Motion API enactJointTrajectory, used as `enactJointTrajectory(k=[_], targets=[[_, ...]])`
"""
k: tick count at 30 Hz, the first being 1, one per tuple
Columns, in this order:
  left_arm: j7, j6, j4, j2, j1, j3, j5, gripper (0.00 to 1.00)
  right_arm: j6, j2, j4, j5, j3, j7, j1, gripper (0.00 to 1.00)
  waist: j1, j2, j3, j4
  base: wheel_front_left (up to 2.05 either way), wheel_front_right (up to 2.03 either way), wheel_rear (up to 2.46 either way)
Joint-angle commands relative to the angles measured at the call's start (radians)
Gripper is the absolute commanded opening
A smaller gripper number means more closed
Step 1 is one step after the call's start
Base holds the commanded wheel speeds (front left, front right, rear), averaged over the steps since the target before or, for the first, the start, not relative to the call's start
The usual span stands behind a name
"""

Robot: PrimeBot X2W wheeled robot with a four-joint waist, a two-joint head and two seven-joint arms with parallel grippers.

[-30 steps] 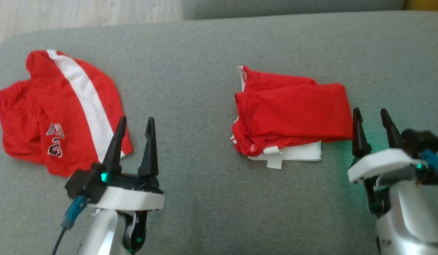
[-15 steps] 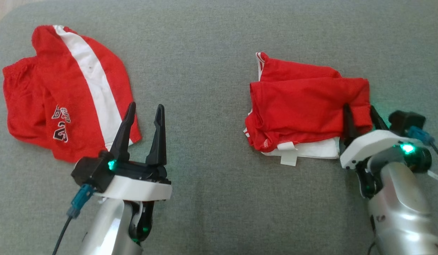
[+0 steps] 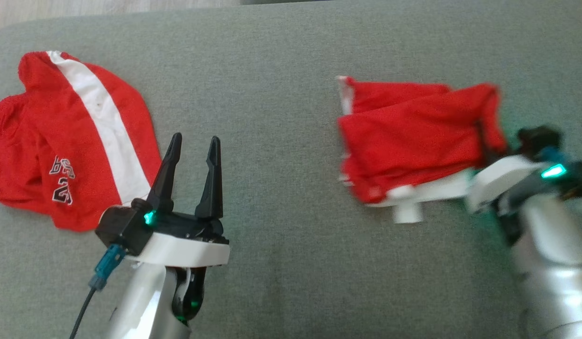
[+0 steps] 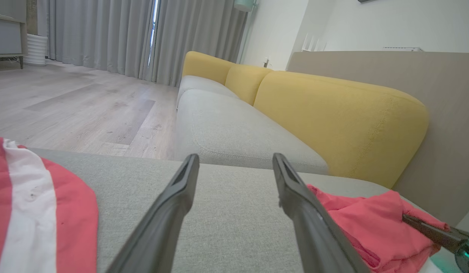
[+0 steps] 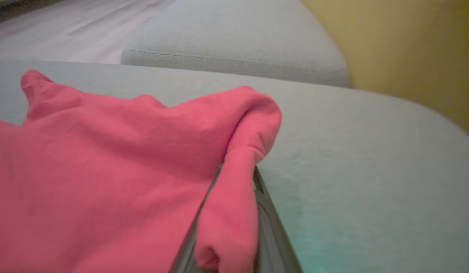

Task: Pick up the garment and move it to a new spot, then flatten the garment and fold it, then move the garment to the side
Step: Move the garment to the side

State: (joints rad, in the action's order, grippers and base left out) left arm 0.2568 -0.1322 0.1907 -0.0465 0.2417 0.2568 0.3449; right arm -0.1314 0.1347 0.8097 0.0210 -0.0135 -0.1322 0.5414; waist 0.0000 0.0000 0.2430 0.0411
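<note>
Living room: wood floor (image 4: 67,98), grey curtains (image 4: 105,34), yellow backrest (image 4: 333,113). The work lies on a grey sofa cushion (image 3: 281,70).

The folded red garment (image 3: 413,136) sits centre-right in the head frame, w/ a white layer & a tab poking out along its lower edge. R end effector (image 5: 237,170) is clamped together on the garment's right edge. In the R wrist view a red fold is pinched between the two fingers, w/ cloth bunched over them. L end effector (image 3: 196,139), lower left of the head frame, has its fingers apart and holds nothing. Its tips are just beside a striped top (image 3: 60,141) at far left.

The fold looks done, so this is prob. the move-to-the-side step.

Risks from here:
- The grip is on one edge, poss. only the top layers. A lift or drag could peel them off the white layer & undo the fold.
- W/ a one-point hold the far end trails, so the stack may skew or roll.
- The cushion cloth looks grippy, so sliding may ruck the bottom layer.
- Going left brings the garment twd the striped top, and the two could tangle.
- The head view is blurred at right, so can't tell how deep the bite is.
</note>
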Motion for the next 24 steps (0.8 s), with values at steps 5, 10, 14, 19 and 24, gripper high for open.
enactJointTrajectory(k=[5,10,14,19,24], targets=[[0.005,0.002,-0.05,-0.004,0.047,-0.014,-0.001,1.0,0.001,0.209,-0.064,-0.003,0.037,0.04,0.075,0.0,0.0,0.0,0.003,-0.007,0.0,0.0,0.0],[0.005,0.002,-0.061,-0.004,0.052,0.0,0.003,1.0,0.001,0.363,-0.038,-0.028,0.013,0.052,0.089,0.0,0.0,0.0,0.01,0.003,0.0,0.0,0.0],[0.005,0.002,-0.068,-0.004,0.056,0.009,0.005,1.0,0.001,0.422,-0.008,-0.04,-0.017,0.042,0.098,0.0,0.0,0.0,0.018,0.013,0.0,0.0,0.0],[0.005,0.002,-0.076,-0.004,0.06,0.006,0.001,1.0,0.001,0.452,0.028,-0.035,-0.052,0.031,0.116,0.0,0.0,0.0,0.034,0.023,0.0,0.0,0.0],[0.005,0.002,-0.076,-0.004,0.066,0.001,-0.002,1.0,0.001,0.454,0.049,-0.017,-0.091,0.02,0.136,0.0,0.0,0.0,0.048,0.026,0.0,0.0,0.0]])
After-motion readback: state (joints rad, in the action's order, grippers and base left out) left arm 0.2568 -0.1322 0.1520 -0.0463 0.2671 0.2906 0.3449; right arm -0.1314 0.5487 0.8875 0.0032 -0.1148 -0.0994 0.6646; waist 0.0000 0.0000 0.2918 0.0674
